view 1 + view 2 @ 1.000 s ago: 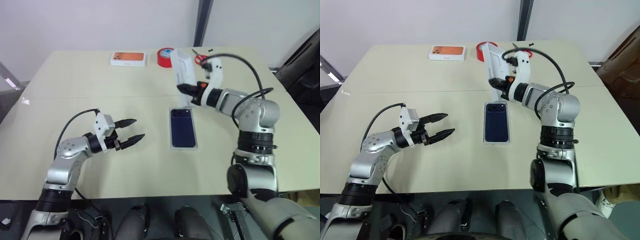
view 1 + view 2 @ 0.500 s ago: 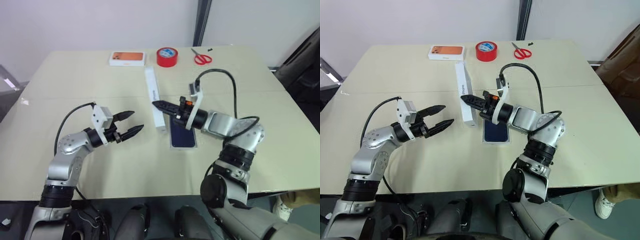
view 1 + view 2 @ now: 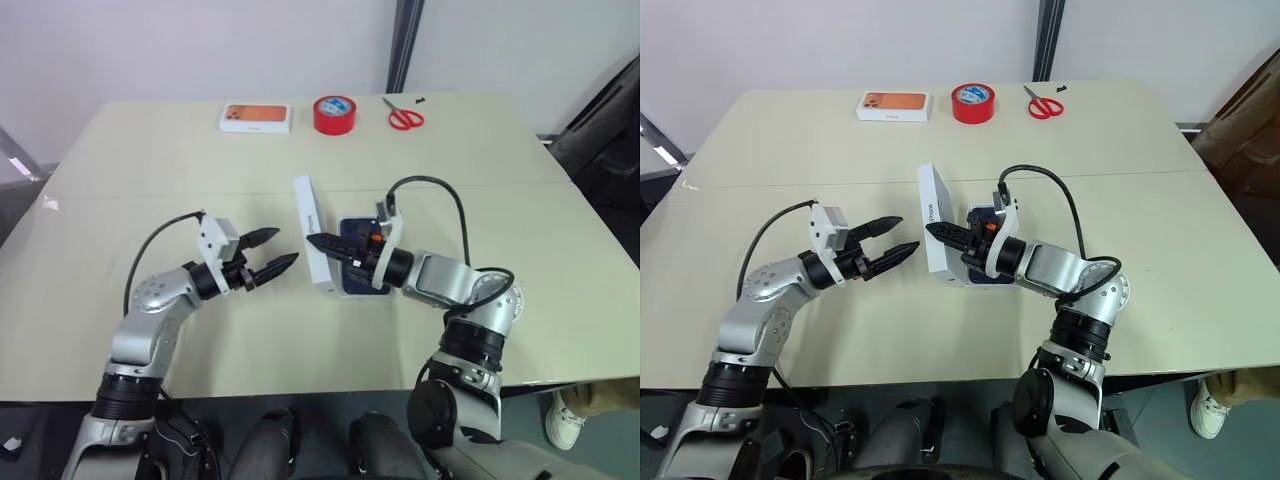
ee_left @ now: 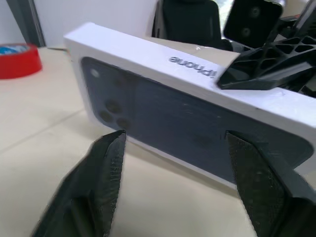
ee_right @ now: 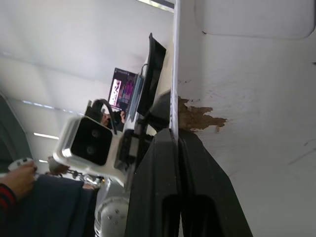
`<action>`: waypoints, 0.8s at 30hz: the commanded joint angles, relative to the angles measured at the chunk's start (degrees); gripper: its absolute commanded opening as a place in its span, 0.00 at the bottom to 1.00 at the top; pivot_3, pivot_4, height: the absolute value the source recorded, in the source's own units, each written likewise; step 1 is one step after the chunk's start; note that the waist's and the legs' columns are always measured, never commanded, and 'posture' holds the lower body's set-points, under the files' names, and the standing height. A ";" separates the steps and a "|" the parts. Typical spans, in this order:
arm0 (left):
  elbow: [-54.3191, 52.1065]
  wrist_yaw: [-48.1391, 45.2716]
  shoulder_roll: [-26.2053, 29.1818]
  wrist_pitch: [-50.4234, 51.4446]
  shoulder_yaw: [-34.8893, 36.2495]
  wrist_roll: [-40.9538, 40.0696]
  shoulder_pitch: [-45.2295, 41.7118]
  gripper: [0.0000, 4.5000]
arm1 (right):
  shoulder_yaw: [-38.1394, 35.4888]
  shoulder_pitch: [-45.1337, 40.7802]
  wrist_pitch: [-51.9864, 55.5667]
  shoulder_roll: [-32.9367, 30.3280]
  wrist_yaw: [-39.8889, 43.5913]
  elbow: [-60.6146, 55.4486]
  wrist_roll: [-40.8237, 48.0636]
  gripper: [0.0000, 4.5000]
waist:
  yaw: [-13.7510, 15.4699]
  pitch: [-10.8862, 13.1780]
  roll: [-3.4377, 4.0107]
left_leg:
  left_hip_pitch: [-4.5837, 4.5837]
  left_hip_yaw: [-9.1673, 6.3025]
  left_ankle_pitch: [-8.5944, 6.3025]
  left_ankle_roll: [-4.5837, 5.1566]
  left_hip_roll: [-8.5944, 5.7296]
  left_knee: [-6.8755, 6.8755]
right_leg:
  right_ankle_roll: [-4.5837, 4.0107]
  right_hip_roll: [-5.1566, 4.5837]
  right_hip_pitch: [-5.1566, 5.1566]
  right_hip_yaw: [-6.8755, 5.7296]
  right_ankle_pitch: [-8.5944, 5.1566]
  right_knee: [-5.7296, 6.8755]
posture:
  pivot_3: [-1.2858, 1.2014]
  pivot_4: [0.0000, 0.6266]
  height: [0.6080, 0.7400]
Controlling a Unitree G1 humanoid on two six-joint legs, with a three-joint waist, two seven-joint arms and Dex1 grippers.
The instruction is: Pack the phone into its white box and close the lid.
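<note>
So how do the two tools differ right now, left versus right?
The left tool has its jaws apart and holds nothing; the right tool is shut on the lid, pinching one wall. The left tool sits just short of the lid's printed face, while the right tool carries the lid tilted on edge beside the white box with the phone in it. Both point inward, toward the lid between them.

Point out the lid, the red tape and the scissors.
lid (image 3: 312,235): left eye view, on its white side wall.
red tape (image 3: 334,114): left eye view, on the roll's top face.
scissors (image 3: 405,118): left eye view, on the red handles.
</note>
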 commanded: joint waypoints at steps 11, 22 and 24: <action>-0.35 4.15 -2.51 -0.19 -0.17 0.95 -1.51 0.01 | 13.99 2.53 -15.68 -5.34 -12.31 -0.31 22.50 0.00 | -0.37 0.00 0.00 | 0.00 0.00 0.00 0.01 0.02 -0.01 | 0.00 0.02 -0.02 0.00 0.00 0.01 | 0.52 0.24 0.95; 2.26 3.74 -4.73 -1.61 -3.91 3.58 -0.92 0.01 | 21.81 6.96 -23.41 -13.31 -9.51 -0.62 24.05 0.00 | -0.85 0.00 0.00 | -0.01 0.00 -0.01 0.04 0.03 -0.01 | 0.01 0.03 0.03 -0.03 -0.01 -0.03 | 0.52 0.24 0.95; 4.01 3.88 -6.07 -2.27 -4.94 4.59 -1.60 0.01 | 22.32 7.24 -24.39 -14.18 -8.54 -0.58 24.26 0.00 | -1.00 0.00 0.00 | 0.00 0.00 -0.01 0.04 0.04 -0.01 | 0.01 0.04 0.04 -0.04 -0.01 -0.02 | 0.52 0.24 0.95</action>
